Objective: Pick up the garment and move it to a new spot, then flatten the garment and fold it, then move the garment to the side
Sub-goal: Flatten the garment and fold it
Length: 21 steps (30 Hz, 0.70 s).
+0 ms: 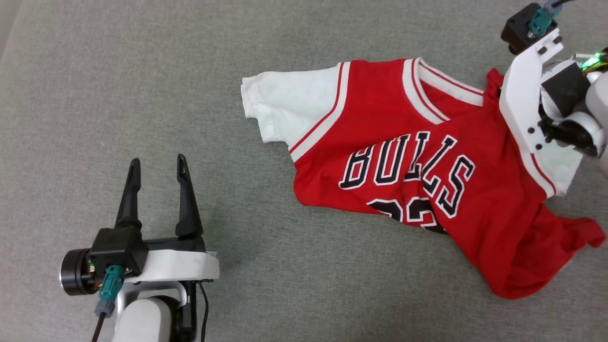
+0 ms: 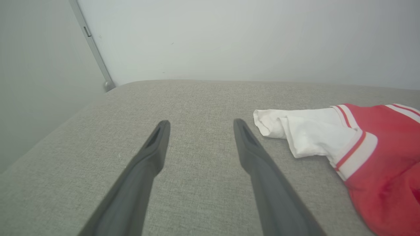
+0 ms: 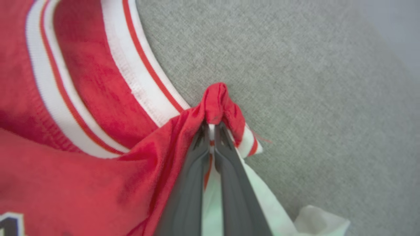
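My left hand (image 1: 158,159) hung released, its two fingers spread wide over bare grey fabric surface (image 1: 95,71), with nothing between them. The garment (image 1: 403,142) lay off to that hand's right and a little ahead of its fingertips, well apart from them. The nearest part to it was the white sleeve (image 2: 305,134), bunched and pointing back toward the hand.

From that sleeve the jersey ran away to the right, its long axis slanting from the sleeve across the "BULLS" lettering (image 1: 408,166) to a rumpled hem (image 1: 536,266) on the far side. It was face up but creased and partly doubled over itself, not flat.

At the right end my right hand (image 3: 212,126) was clenched on the shirt. Its fingers were pressed together around a small peak of red cloth at the shoulder, just beside the striped neck trim (image 3: 144,72), which sat to the left of the fingers in the wrist view.

I judged the right arm was the one placed to carry the garment. The left would have to reach right and forward to take the sleeve.
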Available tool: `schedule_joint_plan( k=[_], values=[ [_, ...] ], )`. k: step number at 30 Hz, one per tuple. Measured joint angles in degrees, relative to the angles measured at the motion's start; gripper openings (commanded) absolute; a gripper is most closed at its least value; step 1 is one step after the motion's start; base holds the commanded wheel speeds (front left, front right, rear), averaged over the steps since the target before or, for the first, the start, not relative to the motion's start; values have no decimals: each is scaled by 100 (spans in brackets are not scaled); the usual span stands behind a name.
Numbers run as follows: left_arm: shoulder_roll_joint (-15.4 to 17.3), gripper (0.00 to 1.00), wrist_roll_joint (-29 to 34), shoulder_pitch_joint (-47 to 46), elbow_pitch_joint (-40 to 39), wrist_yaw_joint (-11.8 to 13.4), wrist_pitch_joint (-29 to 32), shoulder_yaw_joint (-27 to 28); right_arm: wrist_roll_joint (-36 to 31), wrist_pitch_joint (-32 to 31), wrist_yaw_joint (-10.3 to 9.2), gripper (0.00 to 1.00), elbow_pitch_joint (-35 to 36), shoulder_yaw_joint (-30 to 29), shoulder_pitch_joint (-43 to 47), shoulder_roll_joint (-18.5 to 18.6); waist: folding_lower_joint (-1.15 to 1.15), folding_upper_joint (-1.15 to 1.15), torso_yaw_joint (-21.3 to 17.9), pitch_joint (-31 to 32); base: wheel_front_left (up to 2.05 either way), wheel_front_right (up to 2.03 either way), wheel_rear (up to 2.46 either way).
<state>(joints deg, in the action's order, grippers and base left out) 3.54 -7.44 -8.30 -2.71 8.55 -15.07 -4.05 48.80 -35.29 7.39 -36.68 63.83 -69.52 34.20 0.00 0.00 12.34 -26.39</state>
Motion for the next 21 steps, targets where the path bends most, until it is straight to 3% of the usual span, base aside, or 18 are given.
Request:
schedule_joint_plan(
  k=[1,2,6,10,16,21],
  values=[
    [-2,100,27,2,25,-9,0,42,-8,165,1,42,-19,20,17,-11,0,0,-29,39,0,0,0],
    [7,100,48,7,41,-35,0,79,-21,336,1,100,-18,57,40,-10,0,0,-61,84,0,0,0],
    [135,100,148,15,71,-111,0,243,-298,1269,13,100,136,180,62,79,0,0,-222,306,0,0,0],
    [411,100,221,-24,216,-264,0,375,-661,2641,12,100,121,-267,70,212,0,0,-420,534,0,0,0],
    [979,100,76,-716,565,-688,381,498,-1285,4485,12,100,14,-1533,588,110,0,0,-764,759,0,0,0],
    [1474,100,-98,-1332,664,-1082,1203,552,-2258,5004,12,100,374,-2938,1279,-91,0,0,-1031,829,0,0,0]
  ],
)
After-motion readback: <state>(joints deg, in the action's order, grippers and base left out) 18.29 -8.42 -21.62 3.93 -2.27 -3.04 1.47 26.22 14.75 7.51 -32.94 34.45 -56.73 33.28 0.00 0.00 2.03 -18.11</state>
